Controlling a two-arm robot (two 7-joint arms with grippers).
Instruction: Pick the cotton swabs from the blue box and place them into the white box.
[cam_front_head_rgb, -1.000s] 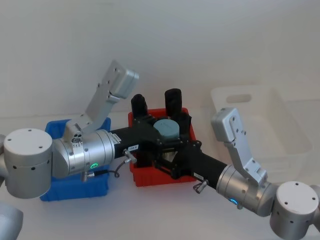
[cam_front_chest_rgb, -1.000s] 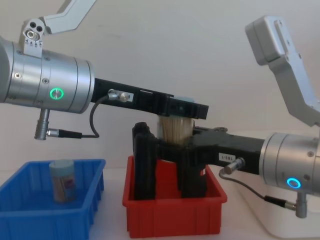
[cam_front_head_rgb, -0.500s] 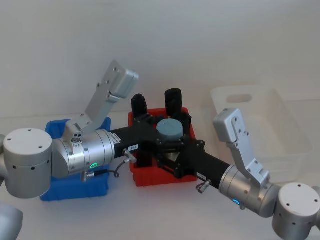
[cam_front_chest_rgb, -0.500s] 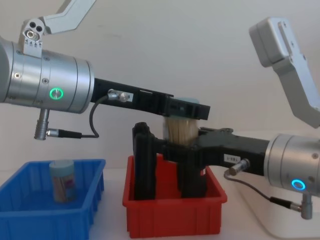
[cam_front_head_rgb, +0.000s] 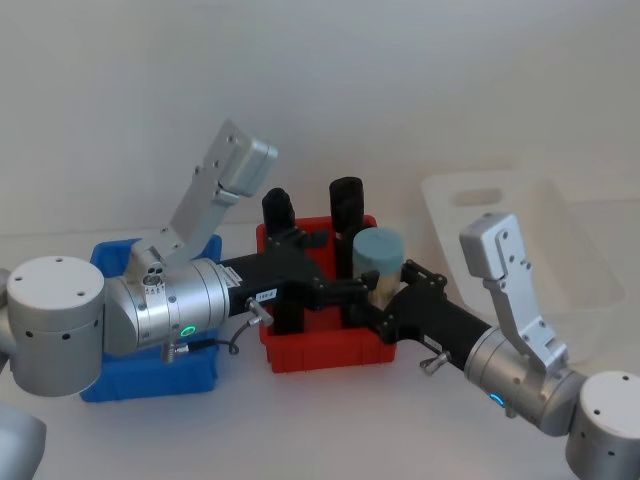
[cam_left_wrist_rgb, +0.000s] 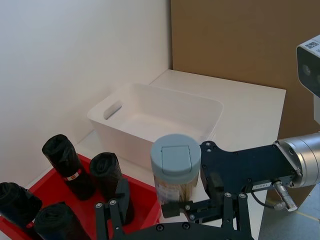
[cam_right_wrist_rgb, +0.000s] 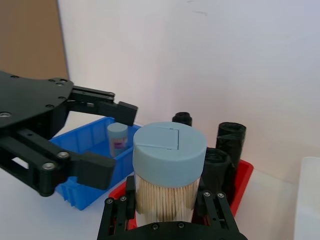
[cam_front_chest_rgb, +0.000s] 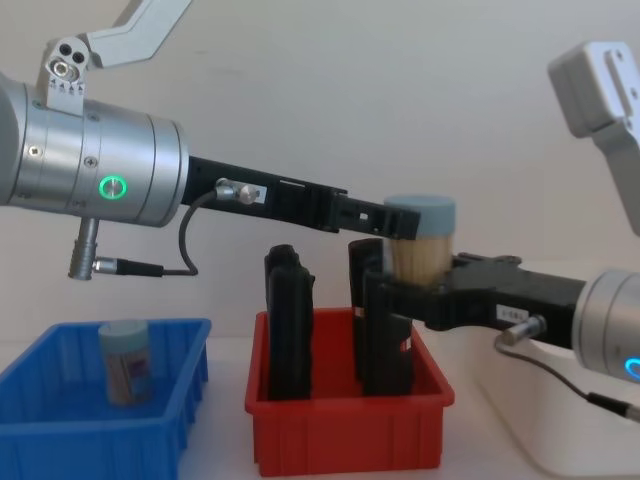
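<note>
we take this for a robot test lab: a white desk (cam_front_head_rgb: 330, 420) against a plain white wall (cam_front_head_rgb: 400, 80), a brown board panel (cam_left_wrist_rgb: 240, 40), and a low blue plastic bin (cam_front_chest_rgb: 60, 440), low red plastic bin (cam_front_chest_rgb: 350, 435) and large white plastic tub (cam_left_wrist_rgb: 165, 107) in a row.

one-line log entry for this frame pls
right gripper: shut on swab jar, above red bin | left gripper: open, beside it | blue box: second swab jar inside | white box: not yet reached
</note>
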